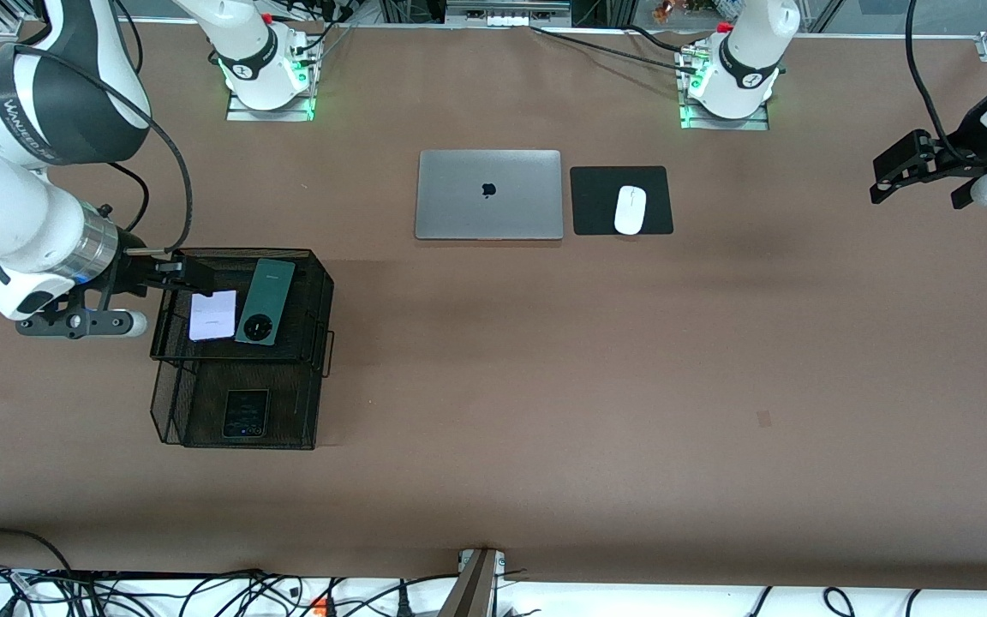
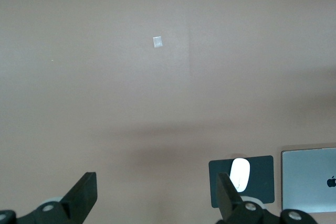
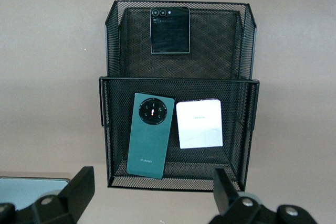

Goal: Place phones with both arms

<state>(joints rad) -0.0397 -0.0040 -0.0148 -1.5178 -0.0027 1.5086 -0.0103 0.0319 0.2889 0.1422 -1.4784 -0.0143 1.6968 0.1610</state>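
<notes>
On the brown table (image 1: 545, 360), toward the right arm's end, a black two-tier mesh rack (image 1: 241, 351) has the dark green phone (image 1: 265, 302) and pale lilac-white phone (image 1: 212, 316) side by side on its upper tier, and the black phone (image 1: 245, 414) on the lower tier, nearer the front camera. The right hand (image 1: 170, 272), wide open and empty, hangs at the rack's upper edge. The left hand (image 1: 922, 176), wide open and empty, waits over bare table at the left arm's end.

Open left tool (image 2: 157, 200) above table (image 2: 105, 77)

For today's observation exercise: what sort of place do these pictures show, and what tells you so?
Most likely a robotics lab set up as a mock office desk: two bolted-down arms, a laptop with a mouse, and a wire tray holding phones.
</notes>
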